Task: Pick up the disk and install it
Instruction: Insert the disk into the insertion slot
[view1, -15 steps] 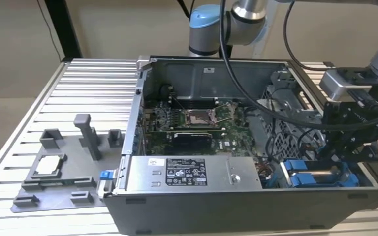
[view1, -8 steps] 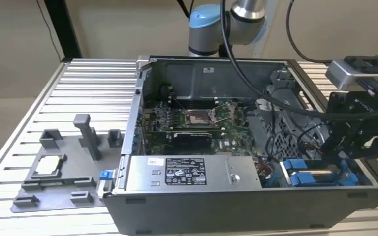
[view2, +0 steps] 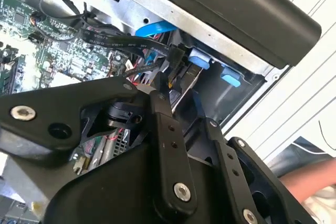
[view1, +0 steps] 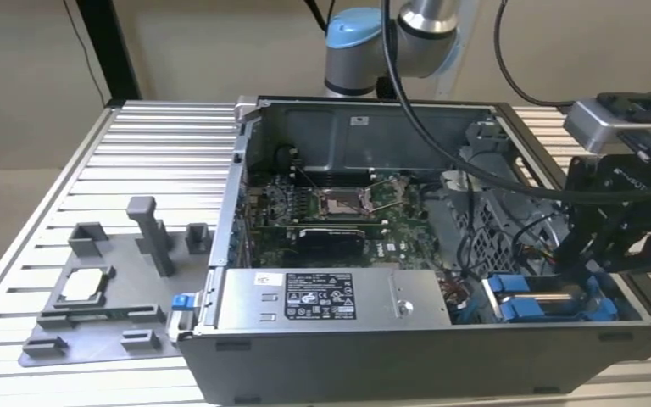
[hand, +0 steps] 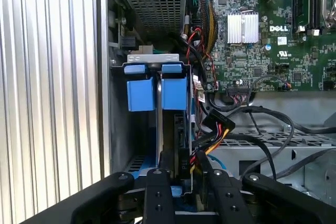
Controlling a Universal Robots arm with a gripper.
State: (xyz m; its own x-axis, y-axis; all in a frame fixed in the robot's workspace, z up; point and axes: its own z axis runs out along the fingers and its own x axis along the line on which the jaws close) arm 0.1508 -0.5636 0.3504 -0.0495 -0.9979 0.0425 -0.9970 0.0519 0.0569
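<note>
The disk (view1: 546, 301) stands on edge in the drive bay at the open computer case's (view1: 416, 356) front corner, on the exterior view's right. Its silver face shows between bright blue rails. In the first wrist view its blue tabs (hand: 157, 93) sit at the bay's far end and its thin silver edge runs back toward me. My gripper (view1: 580, 270) reaches down into that bay. Its black fingers (hand: 157, 192) straddle the near end of the disk (hand: 176, 190), and my gripper (hand: 184, 176) is open around it. In the second wrist view the disk's silver face (view2: 185, 88) lies between the fingertips.
A grey power supply box (view1: 319, 297) with a white label sits beside the bay. Black, red and yellow cables (hand: 210, 129) crowd the bay's inner side, next to the motherboard (view1: 337, 212). A grey fixture (view1: 111, 288) holding a small square chip stands on the slatted table (view1: 167, 144). A person's arm (view2: 310, 177) is nearby.
</note>
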